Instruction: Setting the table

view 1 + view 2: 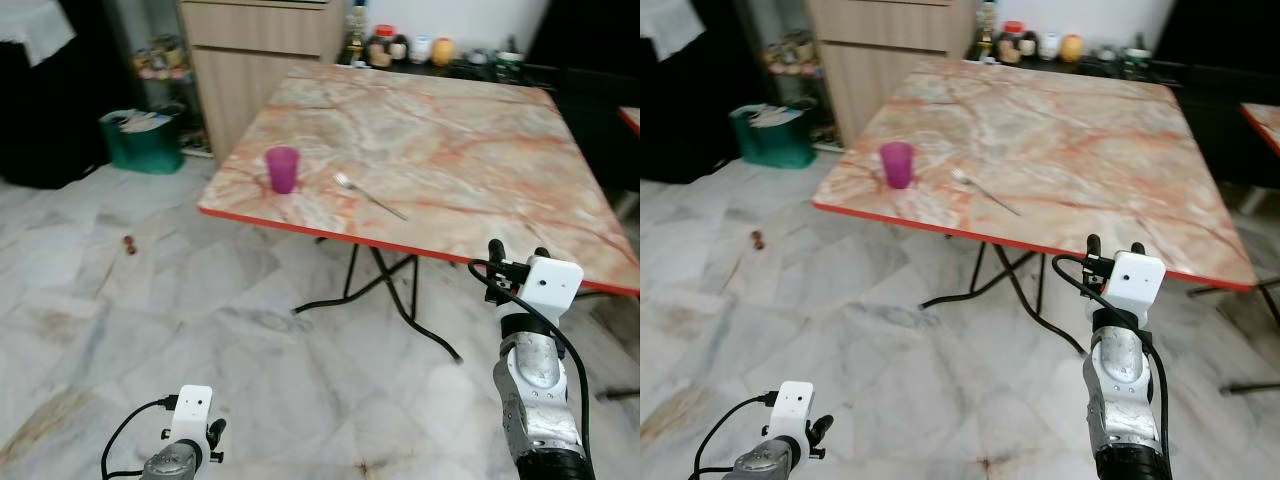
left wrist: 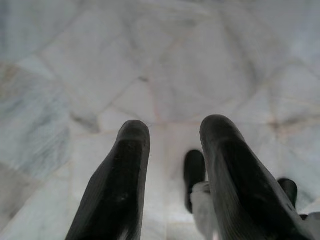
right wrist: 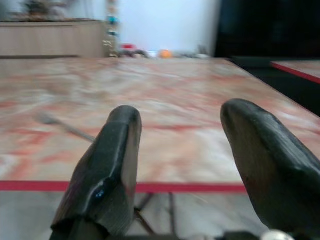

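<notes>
A purple cup stands upright near the left front corner of the marble-patterned table. A silver fork lies flat to the cup's right, and the blurred fork also appears in the right wrist view. My right gripper is raised in front of the table's red front edge, higher than it, open and holding nothing. My left gripper hangs high over the floor, open with nothing between its fingers.
A wooden cabinet stands behind the table's left side, with a green bin beside it. Jars and bottles line the far wall. Black folding legs sit under the table. A small dark object lies on the marble floor.
</notes>
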